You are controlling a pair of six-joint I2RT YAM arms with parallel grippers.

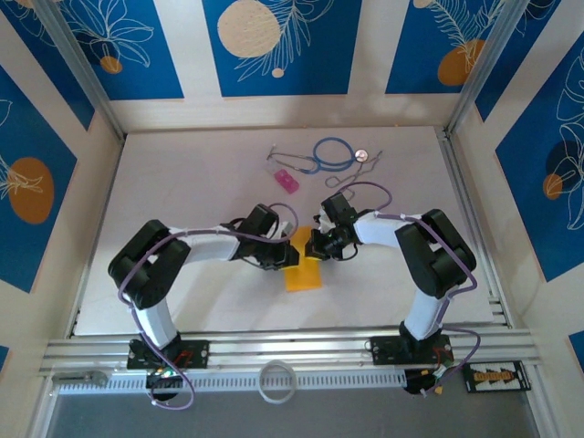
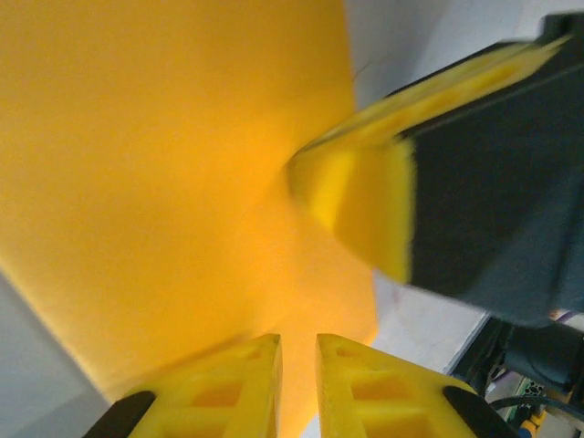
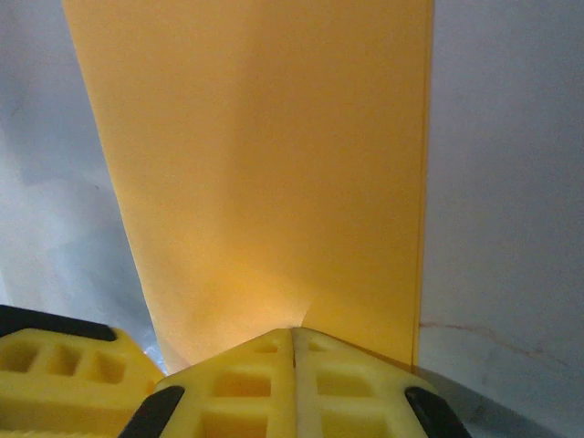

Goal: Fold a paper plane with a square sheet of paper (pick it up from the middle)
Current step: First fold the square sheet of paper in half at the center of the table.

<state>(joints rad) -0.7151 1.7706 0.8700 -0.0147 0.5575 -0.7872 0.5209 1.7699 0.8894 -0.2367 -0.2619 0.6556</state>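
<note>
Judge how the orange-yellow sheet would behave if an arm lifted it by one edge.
Probably floppy: the orange-yellow paper sheet puckers where the right gripper pinches its surface. Likely very light, being so thin, so it may slide on the smooth white table. A hard tug might tear it at that pinch.

Top view overhead, facing down — both wrist views close on paper [image 3: 274,164].

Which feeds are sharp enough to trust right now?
Top external: sharp, evenly lit, paper small in frame. Left wrist: right gripper blurred, paper soft and glowing. Right wrist: paper edges fairly crisp, its near fingers slightly soft.
</note>
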